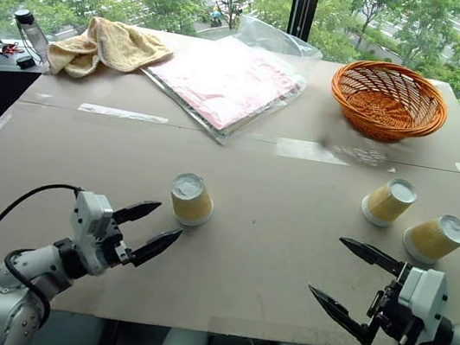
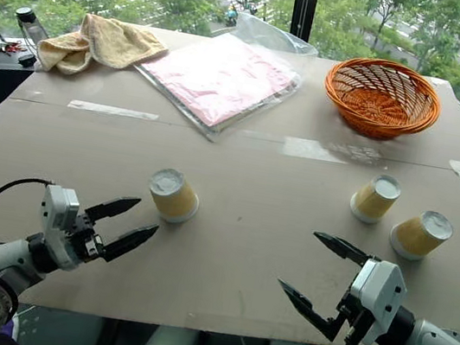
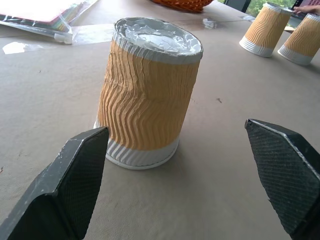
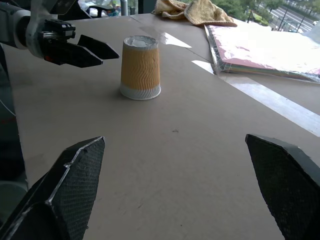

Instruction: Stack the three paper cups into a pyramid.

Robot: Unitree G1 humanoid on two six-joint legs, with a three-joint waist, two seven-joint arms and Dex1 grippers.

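While none of the three paper cups is stacked on another, all stand upside down on the brown tabletop, white rims down and bases up. One paper cup sits left of centre in the head view, alone. The other two are at the right of the frame, near each other but apart: a second cup and, lower right of it, a third cup, both leaning a little in the picture.

The left gripper is at the lower left, its jaws spread wide and holding nothing, tips pointing toward the lone cup and just short of it; in the left wrist view that cup stands between the two black fingers but clear of them. The right gripper is at the lower right, jaws likewise wide and empty, below the pair of cups and apart from them.

Along the top of the frame lie an orange wicker basket at upper right, a clear plastic bag of pink sheets at upper centre, and a yellow towel at upper left, with a bottle just beside it at the tabletop's edge.
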